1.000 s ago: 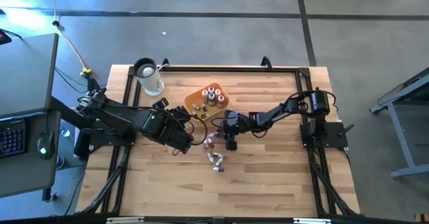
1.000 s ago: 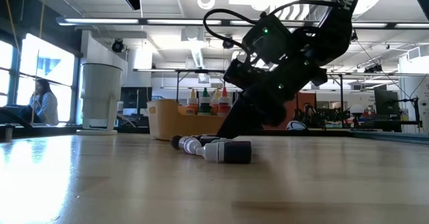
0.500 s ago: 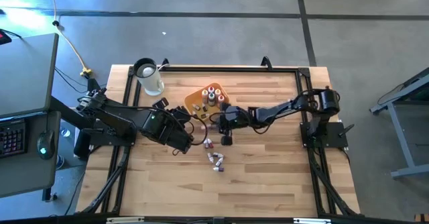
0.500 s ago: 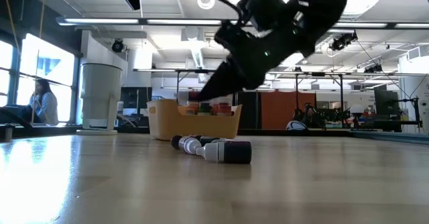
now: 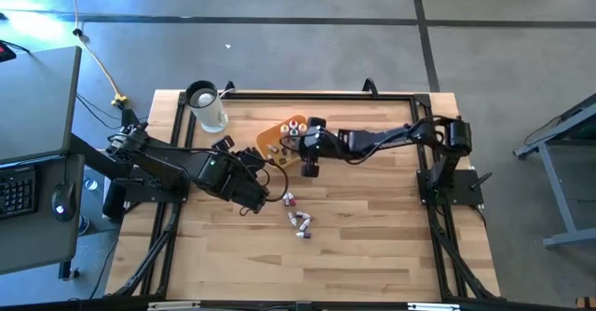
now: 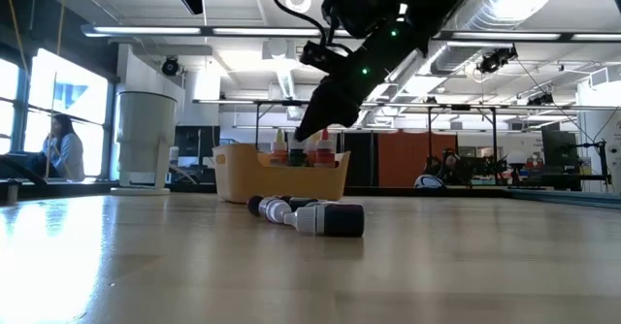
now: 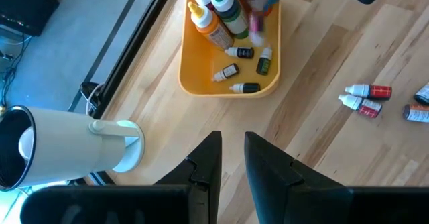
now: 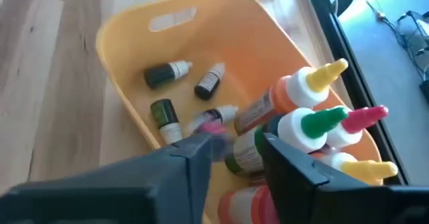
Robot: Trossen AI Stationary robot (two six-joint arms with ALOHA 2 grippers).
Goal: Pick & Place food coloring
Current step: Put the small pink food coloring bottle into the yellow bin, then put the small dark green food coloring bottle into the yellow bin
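Observation:
My right gripper (image 8: 234, 158) is open and hangs above the yellow-orange tray (image 5: 276, 136), just above its rim in the low view (image 6: 312, 128). A small pink-capped food coloring bottle (image 8: 209, 126) shows blurred just off its fingertips, over the tray floor; the left wrist view shows this bottle (image 7: 255, 21) too. Small bottles (image 8: 167, 73) lie in the tray, and tall squeeze bottles (image 8: 315, 120) stand in it. More food coloring bottles (image 5: 299, 220) lie on their sides on the table (image 7: 365, 98). My left gripper (image 7: 231, 150) waits nearly closed, high over the table's left half. My right gripper's fingers (image 8: 191, 153) stand just behind the blurred pink-capped bottle (image 8: 213, 127). I cannot tell whether one of them touches it.
A white jug (image 5: 207, 107) stands at the far left corner, close to the tray (image 6: 277, 174). A black frame rail (image 5: 307, 94) runs along the table's far edge. Bare wood lies toward the near edge and the right.
My right gripper has risen from the table beside the lying bottles and swung toward the far edge and left, ending above the tray. The left arm has kept still.

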